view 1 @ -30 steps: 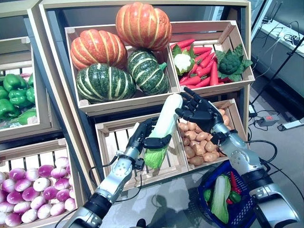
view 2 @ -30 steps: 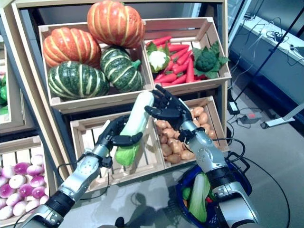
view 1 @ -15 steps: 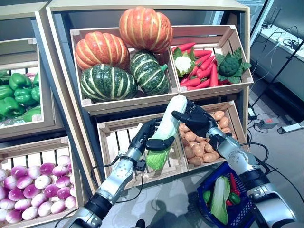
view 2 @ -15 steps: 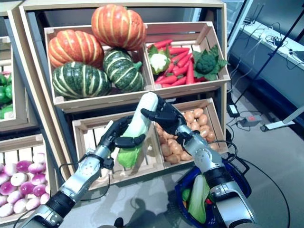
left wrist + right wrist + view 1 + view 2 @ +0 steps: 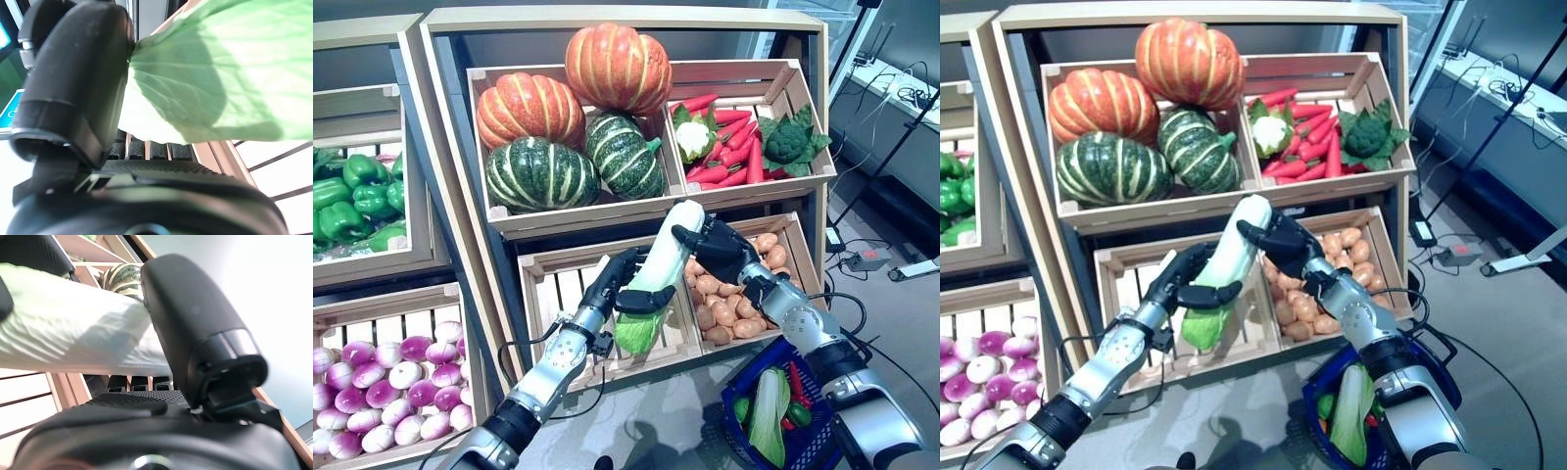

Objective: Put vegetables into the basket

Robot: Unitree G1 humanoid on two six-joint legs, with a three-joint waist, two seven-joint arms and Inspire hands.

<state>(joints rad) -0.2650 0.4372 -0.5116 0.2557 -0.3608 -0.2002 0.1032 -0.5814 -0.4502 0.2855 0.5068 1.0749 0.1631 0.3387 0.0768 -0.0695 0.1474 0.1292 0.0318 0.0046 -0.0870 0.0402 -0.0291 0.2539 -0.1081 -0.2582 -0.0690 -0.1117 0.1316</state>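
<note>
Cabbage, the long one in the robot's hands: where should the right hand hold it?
Probably the white stalk end of the cabbage, from the right side. It stands tilted, stalk up, and the left hand already wraps the leafy lower half. The right hand closes there.

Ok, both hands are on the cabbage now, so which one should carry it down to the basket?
Right. The right hand is closing on the cabbage at its white end, and the blue basket sits by that arm; the left hand is farther away.
</note>
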